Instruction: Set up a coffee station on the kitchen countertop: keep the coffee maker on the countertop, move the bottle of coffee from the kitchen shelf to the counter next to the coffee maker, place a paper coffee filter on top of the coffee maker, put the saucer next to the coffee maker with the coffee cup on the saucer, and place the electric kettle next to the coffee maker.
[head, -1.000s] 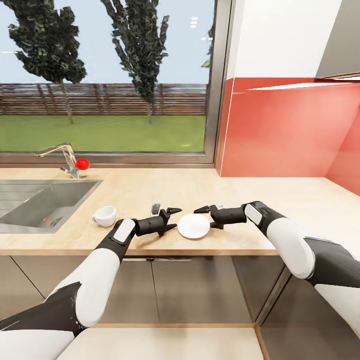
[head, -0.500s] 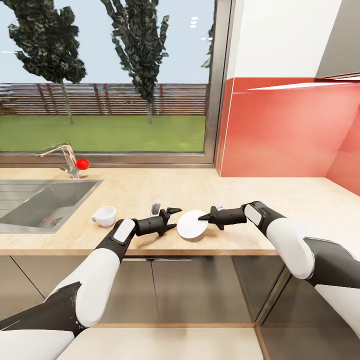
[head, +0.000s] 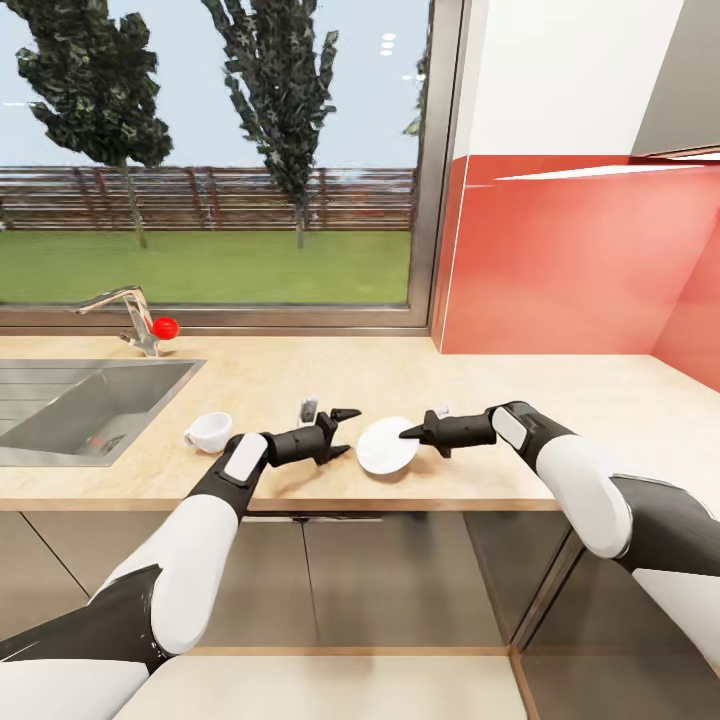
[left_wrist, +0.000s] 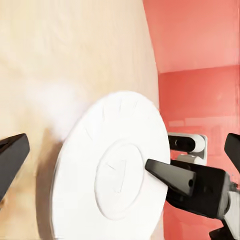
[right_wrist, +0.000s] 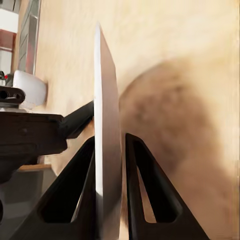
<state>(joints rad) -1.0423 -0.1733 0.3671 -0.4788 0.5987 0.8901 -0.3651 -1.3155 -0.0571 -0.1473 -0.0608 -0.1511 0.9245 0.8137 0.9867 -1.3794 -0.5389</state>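
The saucer (head: 385, 447) is a small white plate, tilted up on its edge just above the kitchen countertop (head: 560, 400) near its front edge. My right gripper (head: 405, 433) is shut on its rim. The right wrist view shows the saucer (right_wrist: 105, 150) edge-on between both fingers. In the left wrist view I see the saucer's top face. My left gripper (head: 352, 431) stands open just left of the plate, not touching it. The white coffee cup (head: 208, 431) sits upright on the counter farther left, near the sink. The coffee maker, bottle of coffee and electric kettle are out of view.
A steel sink (head: 80, 405) with a faucet (head: 125, 310) and a red knob (head: 164, 326) is set into the counter's left part. A small wrist camera sits behind my left gripper. A red backsplash (head: 580, 260) borders the counter at the right.
The saucer lay flat on the counter a second ago; my right gripper has closed on its rim and tipped it up on edge. My left gripper has risen slightly.
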